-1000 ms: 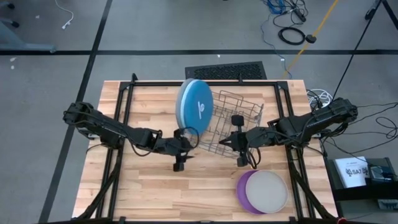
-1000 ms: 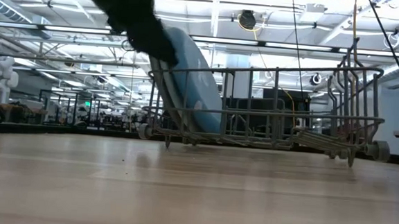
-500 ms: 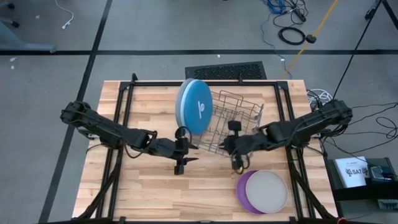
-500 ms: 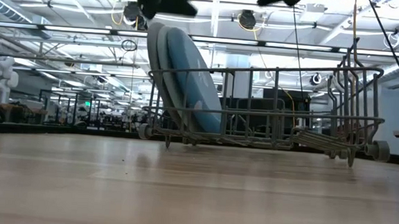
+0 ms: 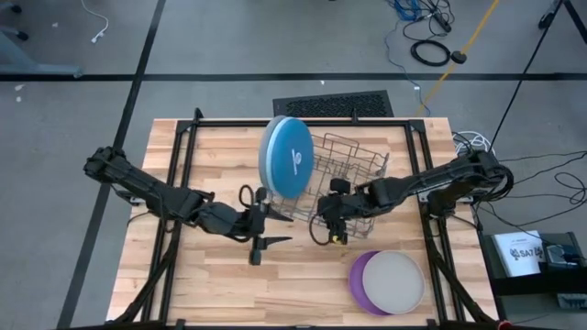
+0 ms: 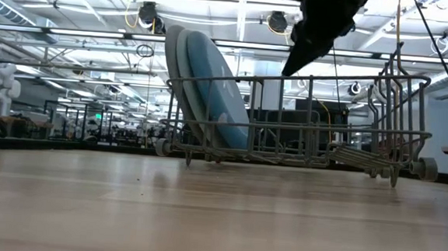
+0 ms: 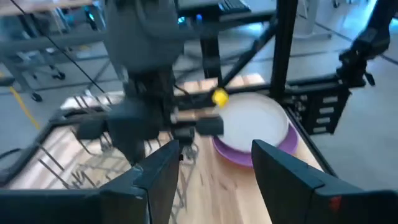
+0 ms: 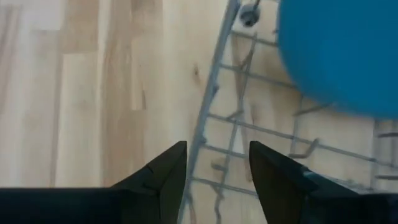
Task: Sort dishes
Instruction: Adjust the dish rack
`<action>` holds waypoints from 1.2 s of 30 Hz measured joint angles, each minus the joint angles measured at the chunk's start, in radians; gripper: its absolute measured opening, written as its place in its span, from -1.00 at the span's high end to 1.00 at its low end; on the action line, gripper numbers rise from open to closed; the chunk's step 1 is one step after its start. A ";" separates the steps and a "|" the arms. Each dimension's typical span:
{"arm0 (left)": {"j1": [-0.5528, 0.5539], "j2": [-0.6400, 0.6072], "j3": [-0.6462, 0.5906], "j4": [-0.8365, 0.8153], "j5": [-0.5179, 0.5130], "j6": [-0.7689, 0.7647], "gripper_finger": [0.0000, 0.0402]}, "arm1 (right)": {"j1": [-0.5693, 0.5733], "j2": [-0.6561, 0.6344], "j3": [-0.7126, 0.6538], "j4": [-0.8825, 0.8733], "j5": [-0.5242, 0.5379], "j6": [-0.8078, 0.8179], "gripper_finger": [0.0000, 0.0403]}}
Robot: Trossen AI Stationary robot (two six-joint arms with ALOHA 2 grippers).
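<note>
Two blue plates (image 5: 286, 157) stand on edge at the left end of the rack (image 5: 347, 179); the purple plate (image 5: 362, 286) with the beige plate (image 5: 395, 281) on it lies flat at the table's (image 5: 220, 147) front right. Right gripper (image 5: 332, 215) hangs empty at the rack's front edge, fingers parted, nearer the stack, which lies toward the front right of it. Left gripper (image 5: 260, 231) is open too, high over bare table left of the rack, so I'd give the stack to the right arm.

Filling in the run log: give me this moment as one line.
blue plates: upright in dish rack | purple-and-beige stack: on table | left gripper: open, empty, beside rack | right gripper: open, empty, at rack edge
</note>
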 joint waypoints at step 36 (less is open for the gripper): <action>-0.023 -0.010 0.001 0.007 -0.050 0.013 -0.01 | 0.023 0.103 0.000 -0.016 -0.141 -0.144 0.99</action>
